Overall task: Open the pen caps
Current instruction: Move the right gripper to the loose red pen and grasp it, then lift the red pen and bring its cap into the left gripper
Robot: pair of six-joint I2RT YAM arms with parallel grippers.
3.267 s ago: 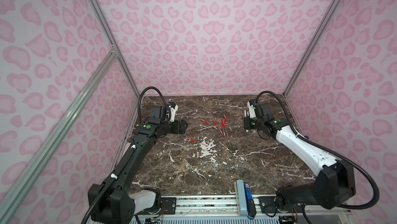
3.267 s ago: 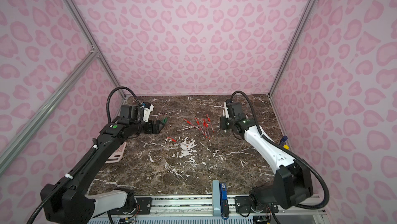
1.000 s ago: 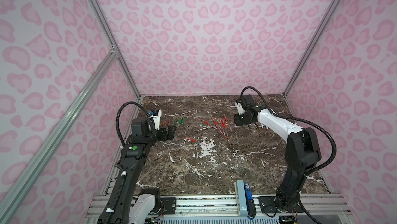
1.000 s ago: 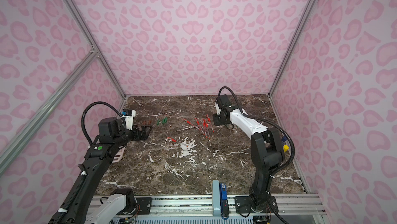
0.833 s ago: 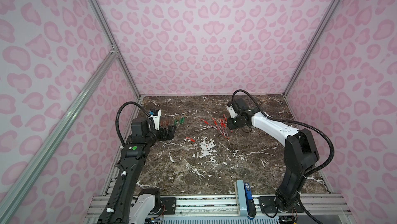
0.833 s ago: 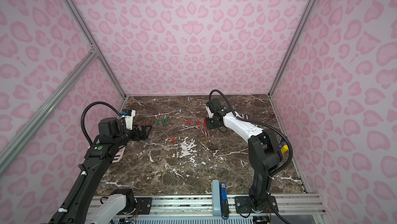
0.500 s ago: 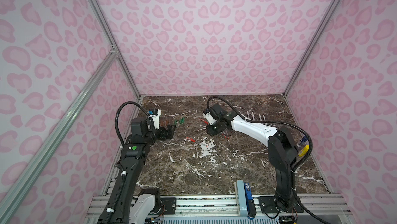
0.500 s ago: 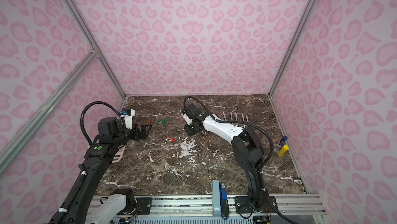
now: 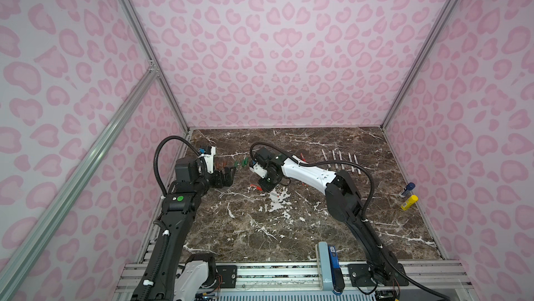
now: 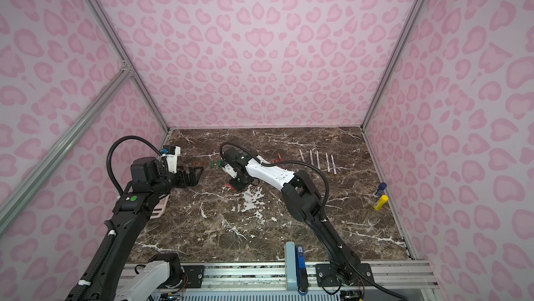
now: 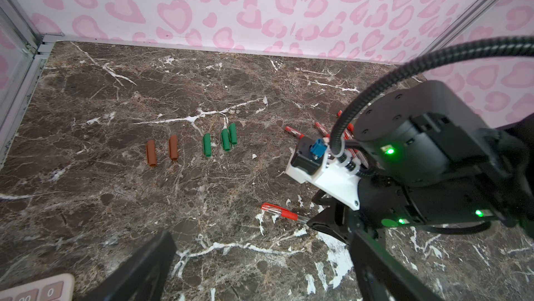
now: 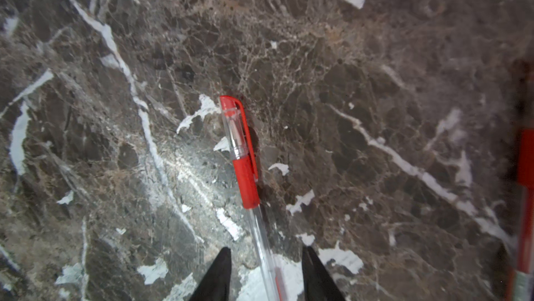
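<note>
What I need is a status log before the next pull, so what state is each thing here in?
Red pen: capped, flat on the table.
Right end effector: open, straddling that pen's clear barrel, not clamped.
Left end effector: open, empty.
Other red pens: capped, lying loose.
Green caps: three, off, lying.
Brown caps: two, off, lying.
White pens: five in a row, apparently uncapped.
</note>
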